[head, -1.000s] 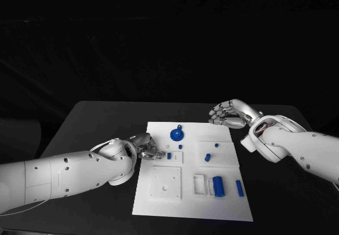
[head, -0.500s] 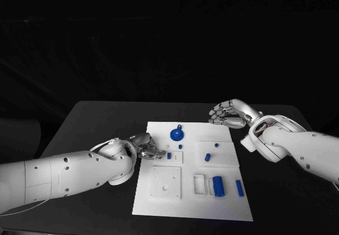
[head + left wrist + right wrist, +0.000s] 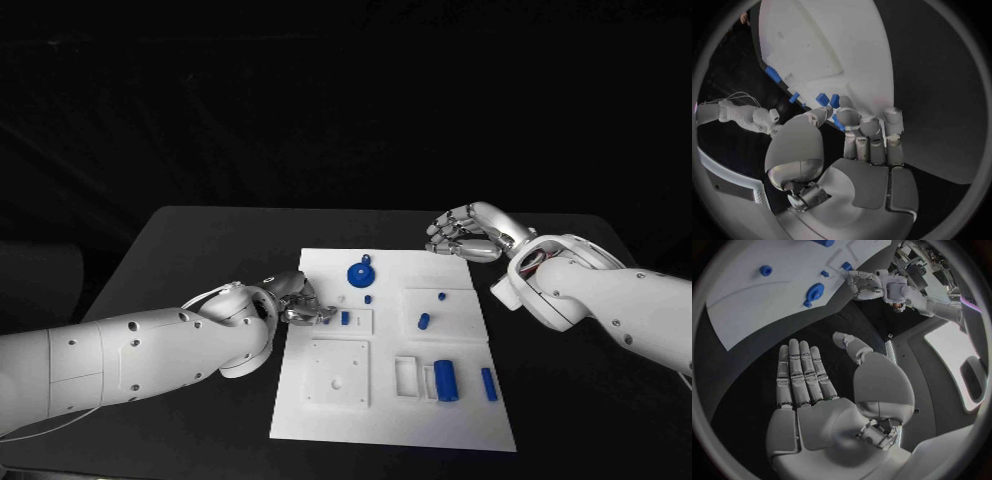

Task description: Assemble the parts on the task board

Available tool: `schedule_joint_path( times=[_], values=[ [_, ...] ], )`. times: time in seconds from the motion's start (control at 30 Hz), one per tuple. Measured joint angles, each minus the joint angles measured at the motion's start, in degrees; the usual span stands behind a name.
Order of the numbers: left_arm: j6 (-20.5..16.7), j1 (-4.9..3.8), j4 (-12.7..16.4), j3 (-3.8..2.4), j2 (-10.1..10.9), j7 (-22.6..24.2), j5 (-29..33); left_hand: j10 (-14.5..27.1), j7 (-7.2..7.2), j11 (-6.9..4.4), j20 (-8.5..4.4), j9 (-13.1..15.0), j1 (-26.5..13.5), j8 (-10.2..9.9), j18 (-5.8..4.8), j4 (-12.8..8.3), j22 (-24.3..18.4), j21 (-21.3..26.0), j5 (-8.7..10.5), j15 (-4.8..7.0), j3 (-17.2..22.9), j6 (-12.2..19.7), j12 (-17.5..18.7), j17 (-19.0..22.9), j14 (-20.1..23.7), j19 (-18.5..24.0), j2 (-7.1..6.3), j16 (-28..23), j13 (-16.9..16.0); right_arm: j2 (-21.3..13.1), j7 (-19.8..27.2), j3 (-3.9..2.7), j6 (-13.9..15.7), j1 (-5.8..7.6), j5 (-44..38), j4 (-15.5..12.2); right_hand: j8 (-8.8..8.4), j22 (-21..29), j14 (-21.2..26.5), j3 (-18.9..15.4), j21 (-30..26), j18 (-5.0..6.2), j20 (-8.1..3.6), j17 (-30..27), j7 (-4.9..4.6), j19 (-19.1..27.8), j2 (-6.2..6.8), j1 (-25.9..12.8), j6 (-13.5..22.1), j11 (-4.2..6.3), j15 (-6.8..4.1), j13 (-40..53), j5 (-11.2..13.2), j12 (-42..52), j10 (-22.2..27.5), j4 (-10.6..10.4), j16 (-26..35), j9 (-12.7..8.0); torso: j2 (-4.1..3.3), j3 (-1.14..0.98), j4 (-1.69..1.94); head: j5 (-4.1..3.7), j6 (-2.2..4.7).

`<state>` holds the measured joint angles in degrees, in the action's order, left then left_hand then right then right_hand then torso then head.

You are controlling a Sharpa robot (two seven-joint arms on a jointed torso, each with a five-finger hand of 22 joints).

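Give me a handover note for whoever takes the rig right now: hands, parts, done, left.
Left hand: at the left edge of the task board, fingertips down by a small blue part in the small square recess; whether it grips the part cannot be told.
Right hand: open, holding nothing, off the board's far right corner over the black table.
Parts: round blue part near the far edge, small pieces mid-board, blue cylinder and a slim bar near the right side.
Done: nothing clearly assembled.
Left: most parts lie loose, so likely nearly the whole assembly.
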<state>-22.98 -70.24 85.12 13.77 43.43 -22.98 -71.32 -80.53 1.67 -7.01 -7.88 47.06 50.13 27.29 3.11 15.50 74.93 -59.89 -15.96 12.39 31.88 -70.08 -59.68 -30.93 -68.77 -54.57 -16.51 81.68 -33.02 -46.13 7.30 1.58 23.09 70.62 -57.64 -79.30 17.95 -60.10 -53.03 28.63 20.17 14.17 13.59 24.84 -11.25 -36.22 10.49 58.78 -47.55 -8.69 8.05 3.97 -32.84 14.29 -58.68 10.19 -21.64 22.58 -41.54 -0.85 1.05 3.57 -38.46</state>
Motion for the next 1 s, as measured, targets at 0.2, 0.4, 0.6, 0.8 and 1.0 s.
schedule_joint_path(
  times=[0.2,0.4,0.6,0.8,1.0],
  values=[
    [-0.3,0.03,0.12,0.01,0.79,0.0,0.63,0.0,0.01,0.0,0.0,0.0,-1.9,0.0,-0.01,0.99,-0.01,0.0,3.11,-0.05,0.06,0.01,0.0,0.11,0.05,0.0,0.03,0.0,0.17,-0.02,0.0,0.0,0.0,0.0,0.0,0.02,0.0,0.0,0.0,0.0,-0.22,0.0,0.0,0.0,0.0,0.0,0.0,0.0,0.0,0.0,0.0,0.0,0.0,-0.11,0.0,0.0,0.0,0.0,0.01,0.02,0.01,-0.04,0.09],
    [-1.04,0.04,0.44,-0.16,1.23,0.11,2.78,0.2,-0.56,-0.19,0.0,-0.31,-5.51,-0.7,-0.01,1.34,-0.01,0.05,9.89,0.2,0.4,0.77,0.0,0.37,0.51,0.0,-0.35,0.0,0.45,-0.01,0.01,0.0,0.0,0.0,0.0,0.07,0.0,0.0,0.0,0.0,-0.22,0.0,0.0,0.0,0.0,0.0,0.0,0.0,0.0,0.0,0.0,0.0,0.0,-0.11,0.0,0.0,0.0,0.0,0.01,0.04,0.01,-0.13,0.12],
    [-1.97,0.03,0.52,-0.53,1.54,0.4,5.44,0.54,-0.65,0.15,0.09,-0.47,-7.61,-1.04,-0.02,1.29,-0.01,0.53,10.82,0.11,1.48,1.26,0.67,0.71,0.61,0.53,-0.38,-0.66,0.82,0.03,0.02,0.0,0.0,0.0,0.0,0.09,0.0,-0.04,0.0,-0.16,-0.22,0.01,0.0,0.0,0.0,0.0,0.0,0.0,0.0,-0.21,0.0,0.0,0.0,-0.11,-0.21,-0.16,0.0,0.01,0.01,0.04,0.02,-0.18,0.12],
    [-3.29,-0.08,-0.16,-0.58,2.02,1.2,8.13,1.83,-1.48,0.66,0.32,-0.85,-7.55,-2.41,-0.02,1.1,-0.02,1.2,9.77,-0.33,3.63,3.56,2.72,1.58,1.87,1.21,-0.31,-2.27,1.67,0.01,0.02,0.0,0.0,0.0,0.01,0.1,0.0,-0.04,0.0,-0.16,-0.22,0.01,0.0,0.0,0.0,0.0,0.0,0.0,0.0,-0.21,0.0,0.0,0.0,-0.11,-0.21,-0.16,0.0,0.01,0.01,0.01,0.01,-0.18,0.2],
    [-4.82,-0.21,-0.53,-0.6,2.06,4.57,11.86,5.66,-3.44,2.77,1.12,-1.93,1.99,-5.46,-0.01,-3.03,-0.03,3.43,8.62,-2.5,3.4,8.57,7.0,3.41,5.35,4.59,1.41,-5.93,3.29,-0.01,0.02,0.0,0.0,0.0,0.01,0.19,0.0,-0.04,0.0,-0.16,-0.22,0.01,0.0,0.0,0.0,0.0,0.0,0.0,0.0,-0.21,0.0,0.0,0.0,-0.11,-0.21,-0.16,0.0,-0.05,0.01,-0.01,0.0,-0.18,0.35]
  ],
)
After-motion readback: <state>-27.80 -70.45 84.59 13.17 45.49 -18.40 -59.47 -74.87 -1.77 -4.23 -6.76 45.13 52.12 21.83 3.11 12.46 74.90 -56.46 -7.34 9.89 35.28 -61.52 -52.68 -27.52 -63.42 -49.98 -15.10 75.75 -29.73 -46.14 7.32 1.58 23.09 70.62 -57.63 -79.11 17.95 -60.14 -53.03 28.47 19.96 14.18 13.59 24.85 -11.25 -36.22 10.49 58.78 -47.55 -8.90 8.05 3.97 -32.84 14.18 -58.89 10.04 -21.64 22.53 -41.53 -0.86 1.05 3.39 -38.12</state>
